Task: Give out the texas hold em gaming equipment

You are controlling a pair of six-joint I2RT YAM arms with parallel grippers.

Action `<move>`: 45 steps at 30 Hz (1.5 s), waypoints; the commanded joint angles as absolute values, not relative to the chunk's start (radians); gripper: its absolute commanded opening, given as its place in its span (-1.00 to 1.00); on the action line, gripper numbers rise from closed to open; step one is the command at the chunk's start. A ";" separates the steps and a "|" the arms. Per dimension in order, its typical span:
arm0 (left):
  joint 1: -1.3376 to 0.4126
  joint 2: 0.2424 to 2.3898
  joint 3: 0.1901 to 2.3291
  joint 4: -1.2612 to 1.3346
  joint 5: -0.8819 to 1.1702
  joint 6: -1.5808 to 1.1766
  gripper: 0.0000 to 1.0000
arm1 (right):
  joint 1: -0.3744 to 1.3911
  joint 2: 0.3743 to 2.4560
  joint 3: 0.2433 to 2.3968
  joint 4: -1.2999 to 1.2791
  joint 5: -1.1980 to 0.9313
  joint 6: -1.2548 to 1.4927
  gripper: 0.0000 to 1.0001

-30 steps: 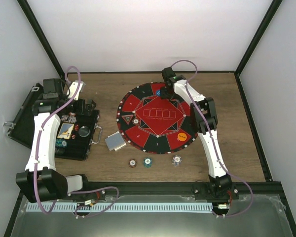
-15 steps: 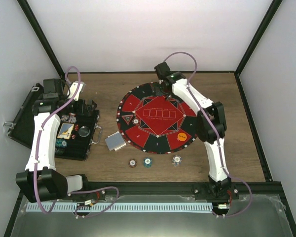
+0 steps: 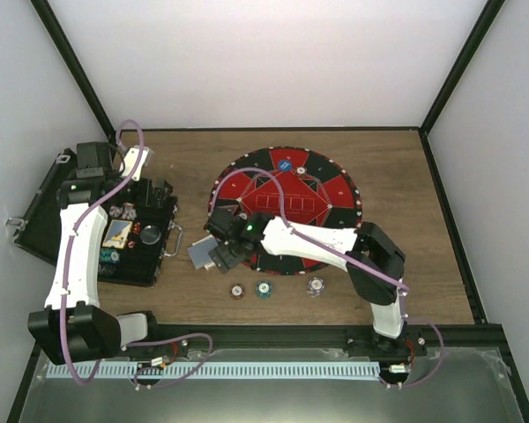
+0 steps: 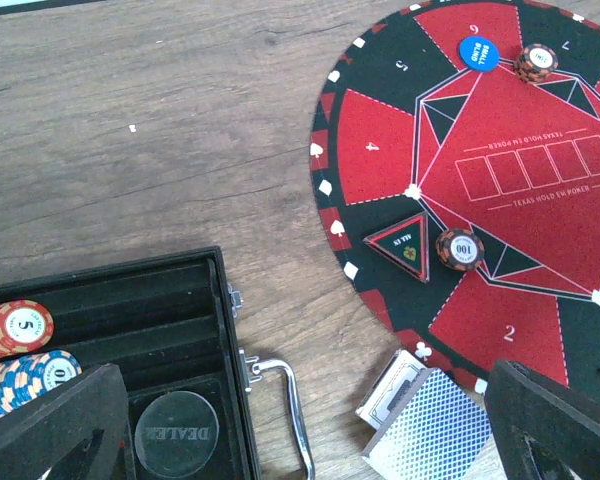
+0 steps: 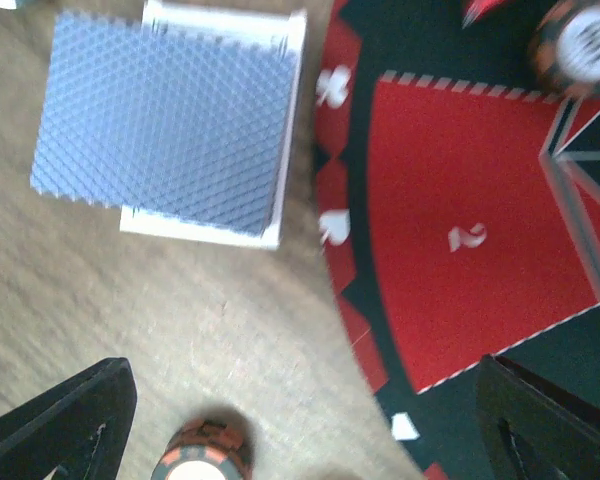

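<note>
Right hand [image 5: 305,400] is wide open and empty, hovering by the card deck [image 5: 165,135], which lies on the surface [image 5: 130,320] just beside the round mat [image 5: 450,200]. Left hand [image 4: 305,400] is open too, empty, above the case [image 4: 180,300].

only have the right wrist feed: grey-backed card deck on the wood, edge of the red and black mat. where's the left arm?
Observer: The left gripper hangs open and empty above the black hinged case at the left side of the wooden table.
Operator: chips in that case?
Observer: Yes. The left wrist view shows a round orange-and-white striped chip marked 5 and blue-and-white striped chips in its slots.
Operator: blue button on the mat?
Observer: A small round blue disc lies near the far rim of the round red and black mat, by seat 6, beside a dark striped chip.
</note>
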State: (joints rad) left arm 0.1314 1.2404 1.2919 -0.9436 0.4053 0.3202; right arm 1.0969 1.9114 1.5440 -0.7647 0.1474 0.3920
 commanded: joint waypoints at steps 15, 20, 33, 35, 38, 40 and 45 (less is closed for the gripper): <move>0.138 1.223 1.287 -0.933 0.420 0.329 1.00 | 1.263 1.965 1.412 -0.724 0.069 0.493 0.62; 0.138 1.223 1.291 -0.934 0.413 0.330 1.00 | 1.267 1.988 1.410 -0.723 0.070 0.494 0.54; 0.138 1.222 1.296 -0.934 0.408 0.332 1.00 | 1.271 2.007 1.393 -0.720 0.078 0.498 0.03; 0.138 1.223 1.296 -0.934 0.408 0.332 1.00 | 1.272 2.003 1.395 -0.722 0.080 0.499 0.00; 0.138 1.222 1.295 -0.936 0.409 0.332 1.00 | 1.272 1.997 1.401 -0.726 0.081 0.499 -0.05; 0.137 1.223 1.294 -0.936 0.408 0.332 1.00 | 1.271 1.993 1.406 -0.730 0.083 0.499 -0.10; 0.138 1.221 1.292 -0.938 0.404 0.334 1.00 | 1.272 1.979 1.425 -0.746 0.100 0.499 -0.14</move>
